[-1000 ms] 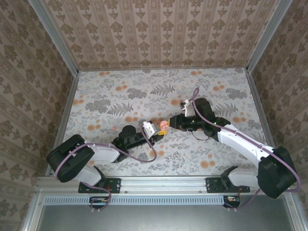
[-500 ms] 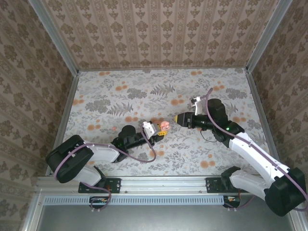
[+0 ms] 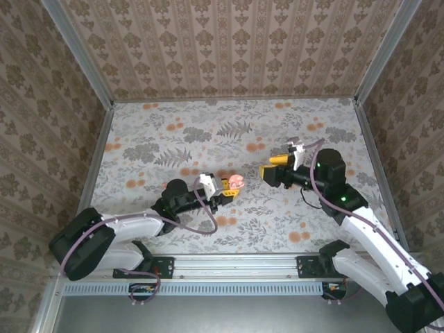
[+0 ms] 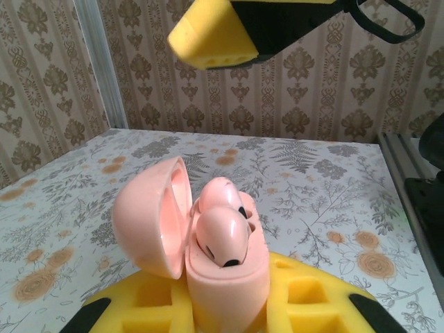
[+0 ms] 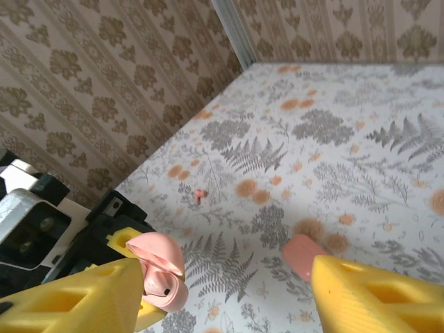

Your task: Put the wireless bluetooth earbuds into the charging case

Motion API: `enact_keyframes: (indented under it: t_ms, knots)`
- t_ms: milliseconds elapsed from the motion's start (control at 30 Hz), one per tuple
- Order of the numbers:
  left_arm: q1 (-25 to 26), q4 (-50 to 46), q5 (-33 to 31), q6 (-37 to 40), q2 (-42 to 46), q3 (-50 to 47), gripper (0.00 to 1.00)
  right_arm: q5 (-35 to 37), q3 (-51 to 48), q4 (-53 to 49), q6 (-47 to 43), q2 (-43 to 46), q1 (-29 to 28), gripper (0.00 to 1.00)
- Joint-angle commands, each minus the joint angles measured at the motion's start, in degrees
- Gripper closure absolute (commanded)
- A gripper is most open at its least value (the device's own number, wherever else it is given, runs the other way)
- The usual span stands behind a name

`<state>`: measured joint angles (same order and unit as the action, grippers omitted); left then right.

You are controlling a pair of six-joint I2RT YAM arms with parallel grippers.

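Note:
My left gripper (image 3: 225, 187) is shut on the charging case (image 4: 225, 277), a coral-pink box held upright between its yellow pads. The lid (image 4: 149, 215) hangs open to the left. Two glossy pink earbuds (image 4: 222, 232) sit in the case's wells, one behind the other. From above, the case (image 3: 236, 182) is near the table's middle. My right gripper (image 3: 270, 168) hovers a short way to its right, open and holding nothing. In the right wrist view the case (image 5: 161, 274) is at lower left beside the gripper's (image 5: 222, 298) left finger. A tiny red-pink bud (image 5: 200, 195) lies on the table beyond it.
A flat pale-pink piece (image 5: 303, 255) lies on the floral table (image 3: 229, 135) near the right gripper's right finger. One yellow right fingertip (image 4: 215, 35) hangs above the case in the left wrist view. Patterned walls enclose the table on three sides.
The right gripper has drawn back from the case to the right and has opened. The left arm has risen slightly, still holding the case.

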<state>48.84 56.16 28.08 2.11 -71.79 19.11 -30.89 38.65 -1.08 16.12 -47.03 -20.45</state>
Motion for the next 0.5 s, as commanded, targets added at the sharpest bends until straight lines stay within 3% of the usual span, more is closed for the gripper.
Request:
enact_keyframes:
  t_ms: [0,133,467]
  knots:
    - [-1.4,-6.2,4.3,0.3,3.3,0.5,0.89,-1.8,-3.2,5.6,-4.2,2.9,0.7,0.29]
    - [-1.9,-10.8,6.3,1.7,5.5,1.7,0.88,-10.0,-3.9,6.9,-10.3,4.2,0.7,0.27]
    - [-2.2,-12.9,11.9,2.1,5.8,3.8,0.88,-25.7,-2.0,-2.3,-33.0,1.9,0.4,0.25]
